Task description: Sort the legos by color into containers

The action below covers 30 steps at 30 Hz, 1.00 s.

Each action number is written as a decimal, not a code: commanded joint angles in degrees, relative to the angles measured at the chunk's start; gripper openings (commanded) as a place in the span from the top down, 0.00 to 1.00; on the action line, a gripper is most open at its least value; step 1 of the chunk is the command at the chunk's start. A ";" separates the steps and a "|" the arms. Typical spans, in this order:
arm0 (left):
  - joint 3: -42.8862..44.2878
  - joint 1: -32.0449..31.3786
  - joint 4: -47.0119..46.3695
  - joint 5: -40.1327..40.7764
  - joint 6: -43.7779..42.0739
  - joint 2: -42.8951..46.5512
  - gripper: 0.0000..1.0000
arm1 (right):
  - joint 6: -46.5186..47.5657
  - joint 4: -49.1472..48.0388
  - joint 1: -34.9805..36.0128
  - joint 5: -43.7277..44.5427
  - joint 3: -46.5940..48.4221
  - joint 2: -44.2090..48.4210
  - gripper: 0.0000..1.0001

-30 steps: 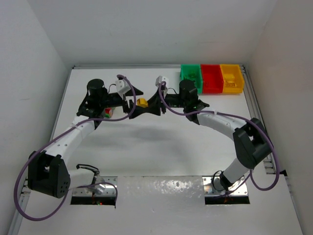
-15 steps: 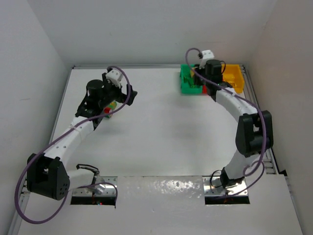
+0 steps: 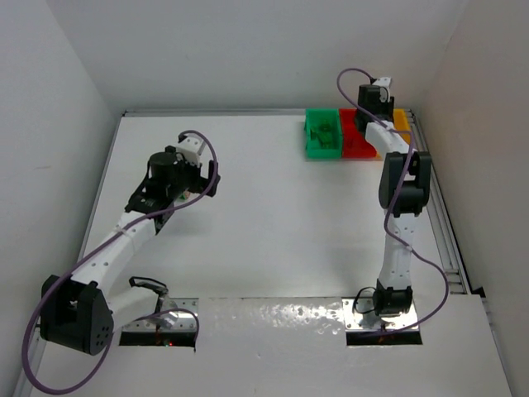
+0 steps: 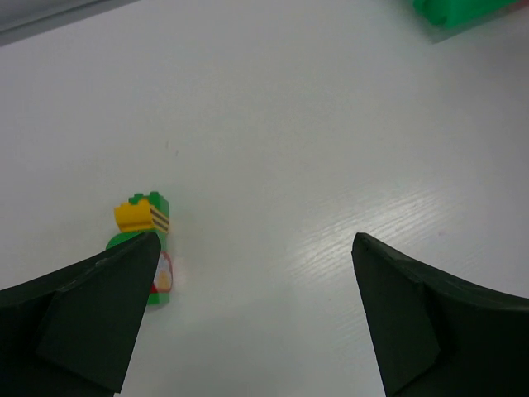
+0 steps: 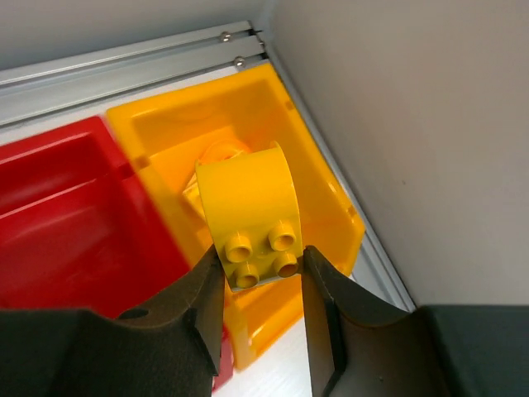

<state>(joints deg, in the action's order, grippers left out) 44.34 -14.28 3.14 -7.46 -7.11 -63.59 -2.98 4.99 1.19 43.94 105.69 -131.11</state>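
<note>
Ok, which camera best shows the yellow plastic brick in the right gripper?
Right wrist: the yellow studded brick fills the centre, over the yellow-orange bin. Top view hides it behind the arm; left wrist misses it.

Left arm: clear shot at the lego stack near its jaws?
Probably yes: left gripper hangs open over the table; lego stack sits at one edge of its jaws, nothing between. Needs a small sideways shift.

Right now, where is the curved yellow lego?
In the right wrist view, the curved yellow lego is pinched in the right tool, above the yellow bin at the far right, with the red bin just to its left.
</note>
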 commanded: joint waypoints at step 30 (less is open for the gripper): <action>12.26 0.57 17.34 26.09 -0.79 -14.54 0.10 | 8.51 -7.62 -3.57 -4.55 -1.44 4.01 0.38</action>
<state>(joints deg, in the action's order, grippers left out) 53.28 -14.20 19.40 13.78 -7.22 -77.52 5.56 0.34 -2.74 41.74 105.69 -132.53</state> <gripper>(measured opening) 0.884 0.611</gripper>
